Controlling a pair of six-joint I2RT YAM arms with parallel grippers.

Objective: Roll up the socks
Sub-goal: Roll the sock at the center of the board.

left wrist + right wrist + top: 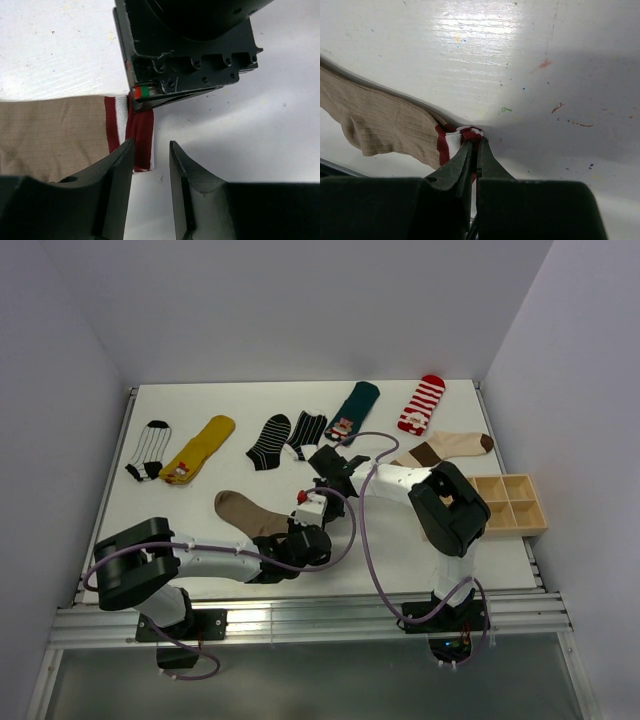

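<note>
A brown sock (248, 512) with a red-and-white striped cuff lies flat on the white table at front centre. My right gripper (312, 506) is shut on the edge of that cuff; the right wrist view shows the closed tips (476, 143) pinching the bunched cuff (451, 144). My left gripper (300, 532) is open and empty, just in front of the right one. In the left wrist view its fingers (120, 170) stand apart, the left one over the cuff's red edge (141, 132), with the cuff's end and some bare table between them. The sock's brown body (50, 135) runs off to the left.
Other socks lie across the far half: black-and-white striped (148, 450), yellow (200, 448), black with white lines (268, 442), teal (352, 410), red-and-white striped (422, 403), cream with brown bands (445, 448). A wooden compartment box (510, 505) sits at the right edge.
</note>
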